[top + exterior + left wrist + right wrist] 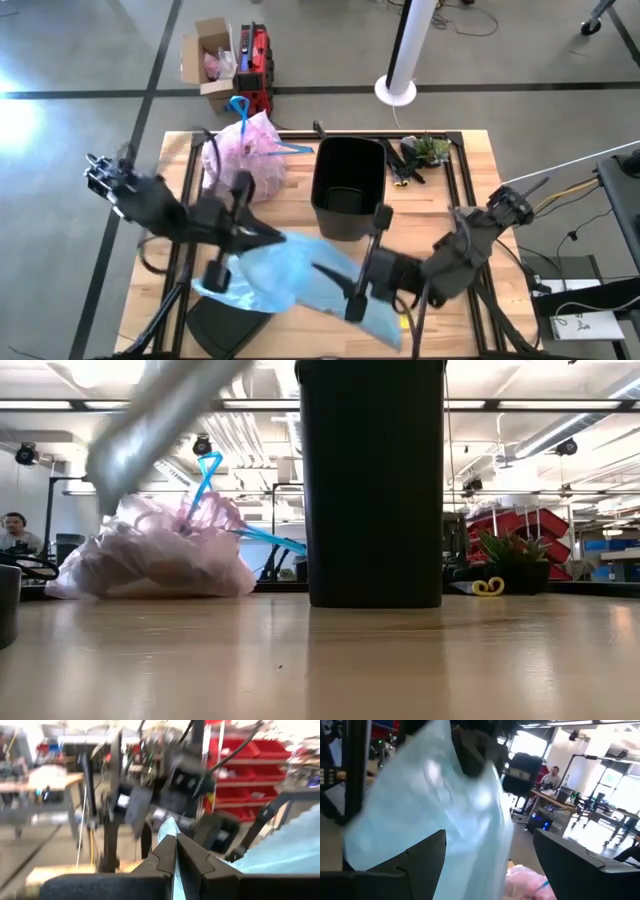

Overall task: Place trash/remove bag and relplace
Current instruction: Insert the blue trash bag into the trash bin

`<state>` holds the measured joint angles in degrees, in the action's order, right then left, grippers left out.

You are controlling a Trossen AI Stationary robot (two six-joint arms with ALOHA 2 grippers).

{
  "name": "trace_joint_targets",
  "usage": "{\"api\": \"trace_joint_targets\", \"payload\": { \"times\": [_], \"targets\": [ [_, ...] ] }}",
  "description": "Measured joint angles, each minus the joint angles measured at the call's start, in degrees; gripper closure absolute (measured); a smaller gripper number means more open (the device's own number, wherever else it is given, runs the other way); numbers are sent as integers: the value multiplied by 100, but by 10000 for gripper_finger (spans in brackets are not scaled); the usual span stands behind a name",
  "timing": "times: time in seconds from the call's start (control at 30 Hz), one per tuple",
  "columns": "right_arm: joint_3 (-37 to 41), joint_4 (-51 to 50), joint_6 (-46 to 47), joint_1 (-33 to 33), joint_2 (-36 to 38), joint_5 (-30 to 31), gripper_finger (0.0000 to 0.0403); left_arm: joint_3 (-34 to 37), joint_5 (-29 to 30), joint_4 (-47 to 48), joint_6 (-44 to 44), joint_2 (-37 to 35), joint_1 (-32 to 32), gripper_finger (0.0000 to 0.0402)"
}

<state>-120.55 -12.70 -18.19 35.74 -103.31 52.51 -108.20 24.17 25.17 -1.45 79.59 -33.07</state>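
Observation:
The bag (pixel 245 150), pinkish with a blue drawstring, lies bunched and full on the table's far left, also in the low view (pixel 150 560). The trash does not show on its own. An empty black bin (pixel 345 185) stands upright at the table's middle. A light blue plastic bag (pixel 300 275) hangs in the air over the near half of the table, between my two grippers. My left gripper (pixel 176 851) is shut on it at its left side (pixel 272 238). My right gripper (pixel 490 855) stands open at its right side (pixel 362 285). My left gripper pinches a thin edge of the light blue bag (pixel 169 827) between its two shut fingers, coming in level from the table's left. The bag spreads away beyond the fingers, lifted clear of the table. My right gripper stands level and wide open. The light blue bag's plastic (pixel 445 805) hangs behind one finger (pixel 427 852), and the other finger (pixel 570 865) is bare. Whether this counts as a hold, I cannot tell.
A potted plant and black clutter (pixel 420 155) sit at the far right corner. A black flat object (pixel 225 325) lies at the near left. Beyond the far edge, a cardboard box (pixel 210 60) and a red toolbox (pixel 255 65) stand on the floor.

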Motion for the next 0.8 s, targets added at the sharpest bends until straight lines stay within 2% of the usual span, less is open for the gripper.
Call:
{"api": "trace_joint_targets", "payload": {
  "times": [0.1,0.17,0.27,0.33,0.5,0.7,0.8],
  "targets": [
    [-371,-471,249,-181,-2,-344,121,-638,-470,-5,366,192,115,401],
    [-544,-789,566,-350,-2,-1186,131,-992,-757,32,431,348,205,401],
    [-607,-801,1114,-581,-9,-2873,151,-1404,-1138,161,485,612,380,401],
    [-596,-779,1425,-727,-23,-3473,167,-1571,-1179,178,524,759,470,401],
    [-583,-794,1339,-913,-200,-3411,228,-1933,-1500,71,546,1138,661,401],
    [-581,-755,571,-794,-243,-3066,383,-2553,-1643,171,739,1481,683,393],
    [-581,-789,459,-652,-193,-2745,389,-2642,-1773,295,965,1400,683,365]
  ]
}}
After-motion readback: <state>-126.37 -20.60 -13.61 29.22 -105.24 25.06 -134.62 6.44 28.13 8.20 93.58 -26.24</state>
